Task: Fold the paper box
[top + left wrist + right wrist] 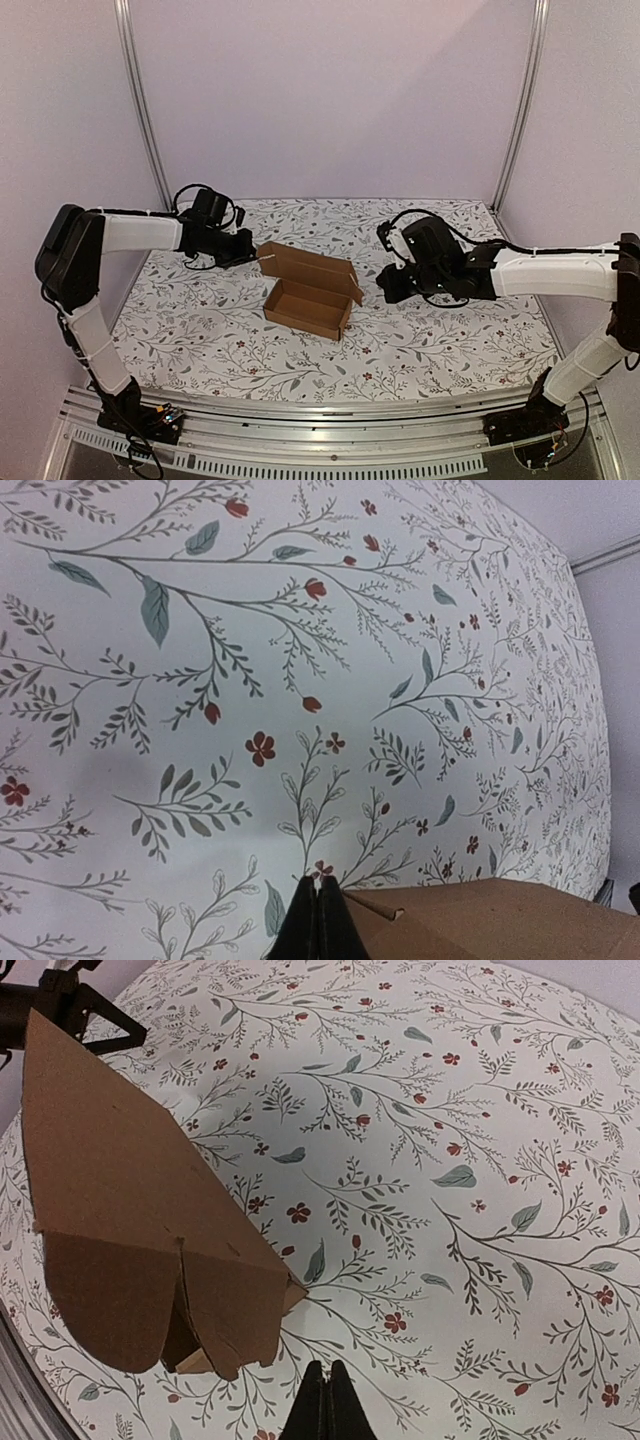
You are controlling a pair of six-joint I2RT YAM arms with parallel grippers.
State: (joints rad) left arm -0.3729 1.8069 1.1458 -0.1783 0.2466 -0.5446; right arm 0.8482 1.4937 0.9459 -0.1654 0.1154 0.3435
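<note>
The paper box (pixel 308 290) is a plain brown carton lying on the flowered table, its tray open upward and its lid flap standing open at the back. My left gripper (pixel 250 250) is shut and empty, its tip beside the box's back left corner; in the left wrist view its tips (pixel 318 900) sit next to the cardboard edge (pixel 480 920). My right gripper (pixel 388 290) is shut and empty, a short way right of the box. The right wrist view shows the box (pixel 130 1210) with its end flaps, left of that gripper (pixel 327 1385).
The table (pixel 450 340) carries a white cloth with a leaf and flower print. Metal frame posts (pixel 140 100) stand at the back corners, with pale walls behind. An aluminium rail (pixel 330 410) runs along the near edge, where both arm bases are bolted.
</note>
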